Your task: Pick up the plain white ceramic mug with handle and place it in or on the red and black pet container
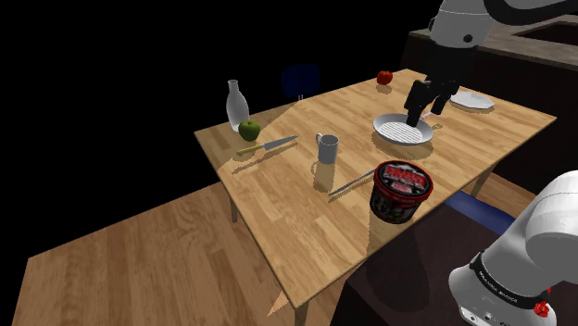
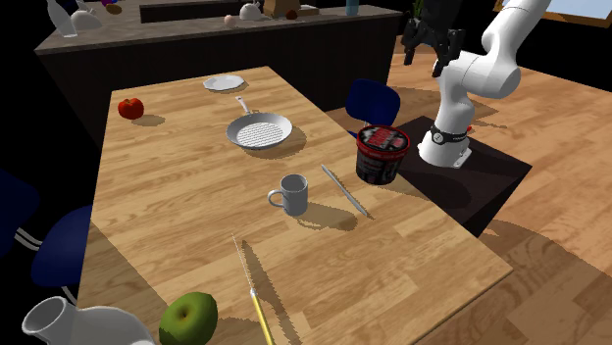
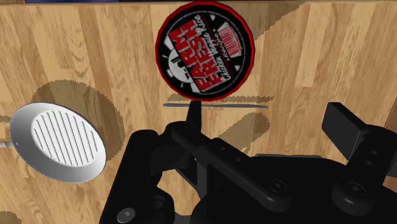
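Nearest the shoulder camera sat the arm's white base [image 1: 519,269]. Beyond it you had the gripper [image 1: 424,113] hanging high, well to the side of the ridged pan [image 1: 403,131], its jaws apart and empty. The white mug [image 1: 327,147] stood upright on the wooden table [image 1: 278,222], well apart from the gripper, with its handle turned away from the red and black container [image 1: 401,190]. A knife [image 1: 354,183] lay between the two. Reaching for the mug was the step in hand, I'd judge. You would have done best to travel high across to it, descend straight over it and pinch the rim wall opposite the handle, staying clear of the knife. The container's lid looked shut, so the mug wanted a firm, level hold for setting on top.
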Controlling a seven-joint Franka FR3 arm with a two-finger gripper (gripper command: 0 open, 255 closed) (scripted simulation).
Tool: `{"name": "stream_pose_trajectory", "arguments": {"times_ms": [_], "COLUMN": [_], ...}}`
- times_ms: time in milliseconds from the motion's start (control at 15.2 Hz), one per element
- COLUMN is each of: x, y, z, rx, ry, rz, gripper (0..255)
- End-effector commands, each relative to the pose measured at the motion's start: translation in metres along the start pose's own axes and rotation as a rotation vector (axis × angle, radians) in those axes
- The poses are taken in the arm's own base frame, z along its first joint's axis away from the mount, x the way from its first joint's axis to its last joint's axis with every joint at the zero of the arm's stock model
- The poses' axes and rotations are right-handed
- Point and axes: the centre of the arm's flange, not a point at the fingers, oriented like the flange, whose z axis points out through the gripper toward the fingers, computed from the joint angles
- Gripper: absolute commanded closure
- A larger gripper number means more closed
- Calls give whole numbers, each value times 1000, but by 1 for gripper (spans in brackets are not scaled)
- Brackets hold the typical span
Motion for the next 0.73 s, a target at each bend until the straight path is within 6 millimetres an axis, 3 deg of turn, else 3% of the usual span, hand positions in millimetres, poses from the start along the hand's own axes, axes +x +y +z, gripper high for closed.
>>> {"name": "stream_pose_trajectory", "arguments": {"times_ms": [0, 660], "x": [0, 101], "y": [0, 8], "z": [0, 83], "rx": [0, 7], "ry": [0, 12], "rz": [0, -46], "gripper": [0, 0]}}
